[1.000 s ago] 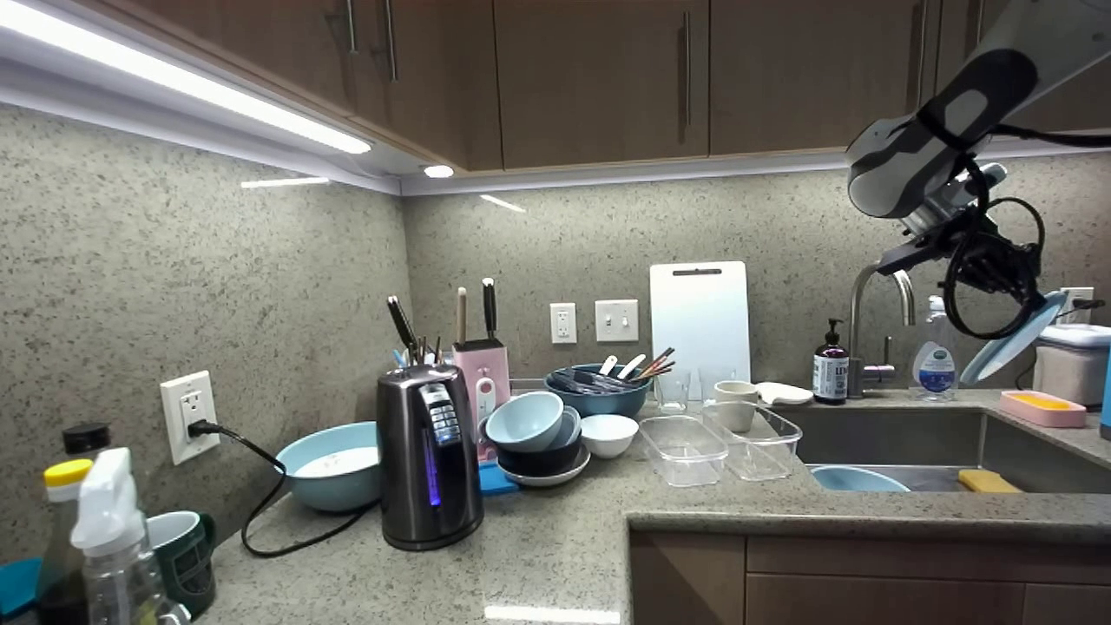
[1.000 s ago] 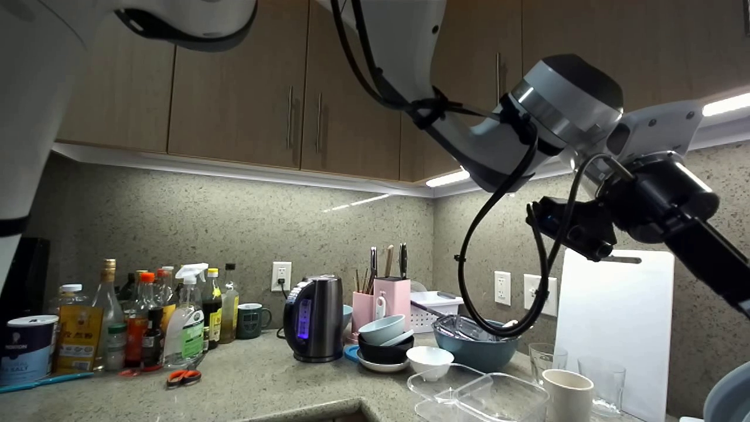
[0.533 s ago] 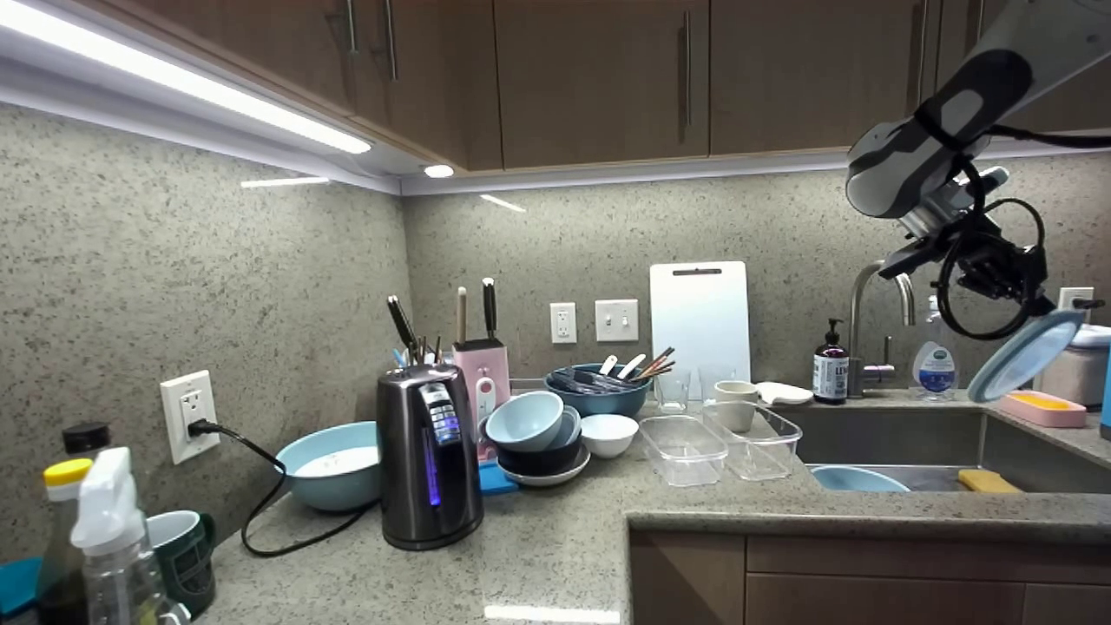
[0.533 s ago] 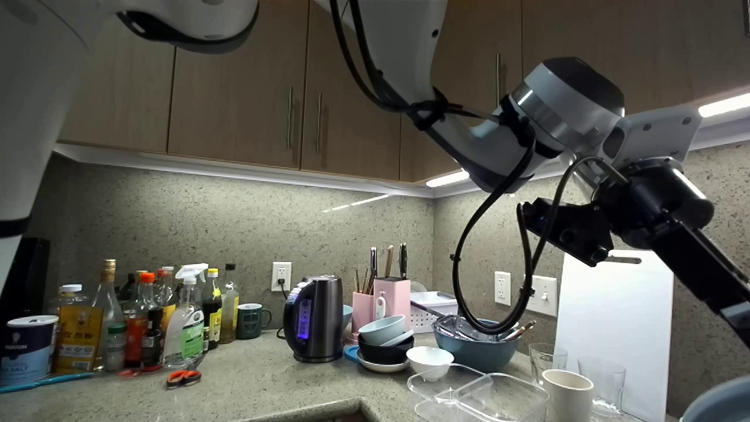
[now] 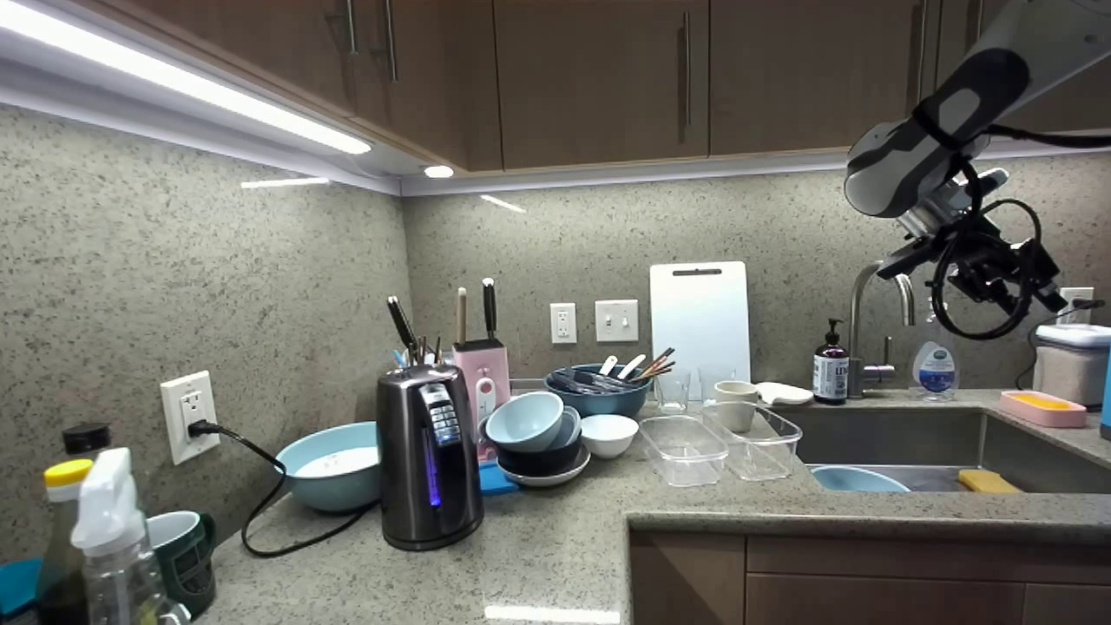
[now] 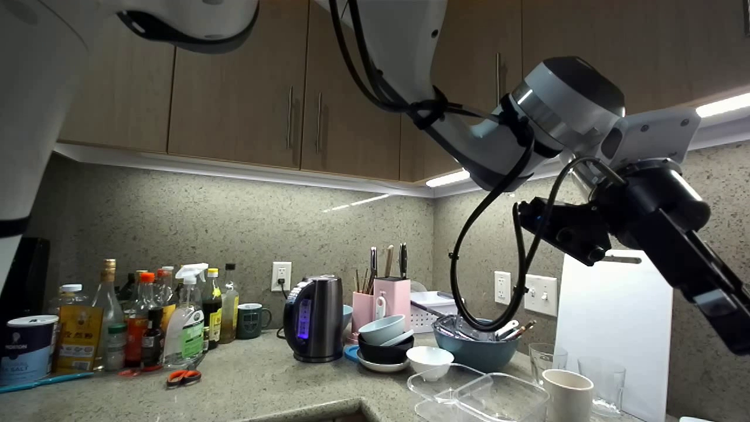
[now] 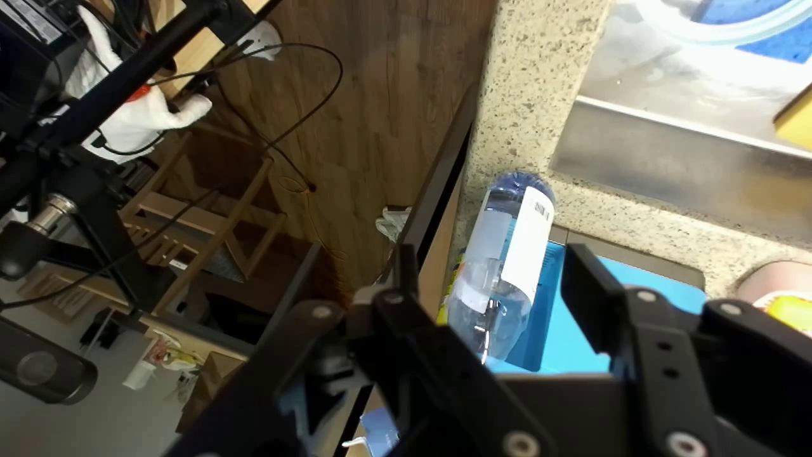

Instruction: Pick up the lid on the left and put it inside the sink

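- Wrist view: the gripper (image 7: 490,266) reached in from the bottom of the frame, its fingers (image 7: 590,295) spread wide and holding nothing; a clear bottle (image 7: 498,273) with a white label showed beyond the gap. At upper right, a pale round rim (image 7: 729,33), cropped by the frame, showed within the steel sink (image 7: 666,158); it looked like the lid's, though too little was visible to be sure.
- In an exterior view, the gripper hung at right, above the sink; a light-blue round dish (image 5: 857,478) and a yellow sponge (image 5: 988,481) lay inside.
- In an exterior view, the gripper slanted toward the right edge, before a white cutting board (image 6: 609,334).
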Controlling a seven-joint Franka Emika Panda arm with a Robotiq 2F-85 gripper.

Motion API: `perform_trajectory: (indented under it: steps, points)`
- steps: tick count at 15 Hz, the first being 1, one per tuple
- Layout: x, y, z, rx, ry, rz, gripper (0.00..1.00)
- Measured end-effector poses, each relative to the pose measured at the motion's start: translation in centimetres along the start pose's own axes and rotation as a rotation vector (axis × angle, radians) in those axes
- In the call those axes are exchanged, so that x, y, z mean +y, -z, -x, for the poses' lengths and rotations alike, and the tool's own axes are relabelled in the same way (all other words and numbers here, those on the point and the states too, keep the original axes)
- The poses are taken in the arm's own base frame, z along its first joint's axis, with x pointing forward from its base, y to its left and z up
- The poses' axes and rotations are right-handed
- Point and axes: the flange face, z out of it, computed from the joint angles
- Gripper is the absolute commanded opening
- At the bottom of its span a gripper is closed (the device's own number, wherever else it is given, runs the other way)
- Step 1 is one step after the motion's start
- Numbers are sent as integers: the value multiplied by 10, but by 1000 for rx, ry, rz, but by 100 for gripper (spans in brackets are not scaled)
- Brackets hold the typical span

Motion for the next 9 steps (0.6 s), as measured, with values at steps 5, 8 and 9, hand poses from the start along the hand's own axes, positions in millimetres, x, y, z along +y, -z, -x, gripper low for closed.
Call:
perform_trajectory:
  steps: [5,8,9]
  points:
    - [-3,3,-2,12,0,-30,100]
    - [-12,12,-6,68,7,-115,100]
    - [-12,12,-7,75,8,-121,100]
